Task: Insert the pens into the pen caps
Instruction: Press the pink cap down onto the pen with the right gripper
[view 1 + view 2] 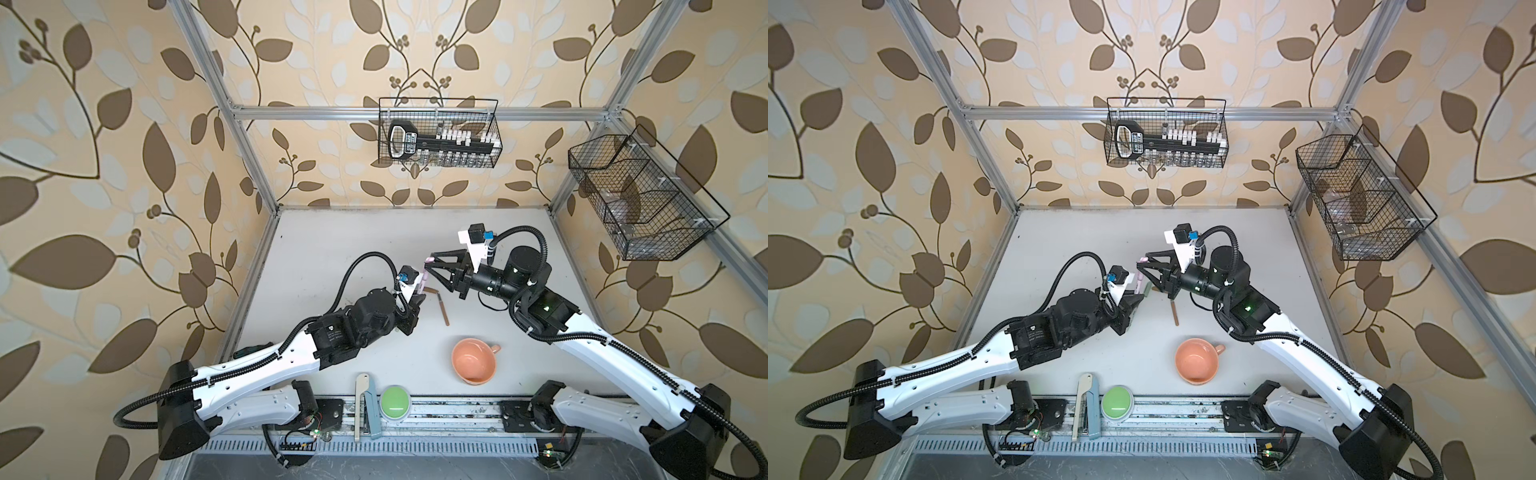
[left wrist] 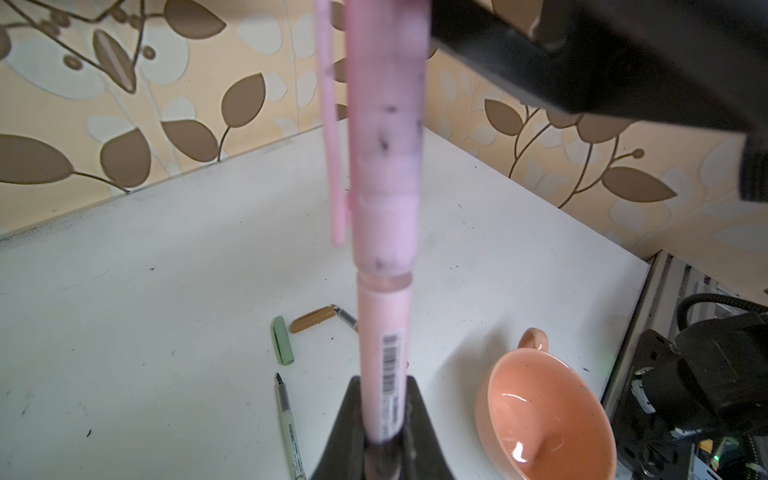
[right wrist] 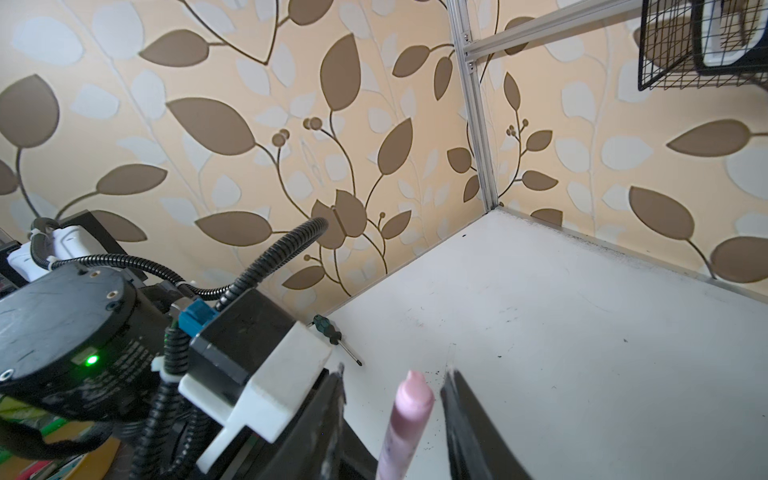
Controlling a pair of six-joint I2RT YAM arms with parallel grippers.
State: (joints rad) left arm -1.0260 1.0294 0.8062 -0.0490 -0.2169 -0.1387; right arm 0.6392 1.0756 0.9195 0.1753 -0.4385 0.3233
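Top views: left hand clamps pink pen over mid counter; right hand straddles its pink cap. Left wrist: cap looks seated — 1 of 3 prob. done; green pen, green cap, tan cap lie loose. Right wrist: jaws wide, not touching cap.

Beige leaf-patterned wallpaper is covering the walls along the left, top and right of both top views. A silver aluminium frame is crossing the upper middle, with a black wire basket hanging from it. A second wire basket is hanging at upper right. A scuffed white surface is filling the lower centre.
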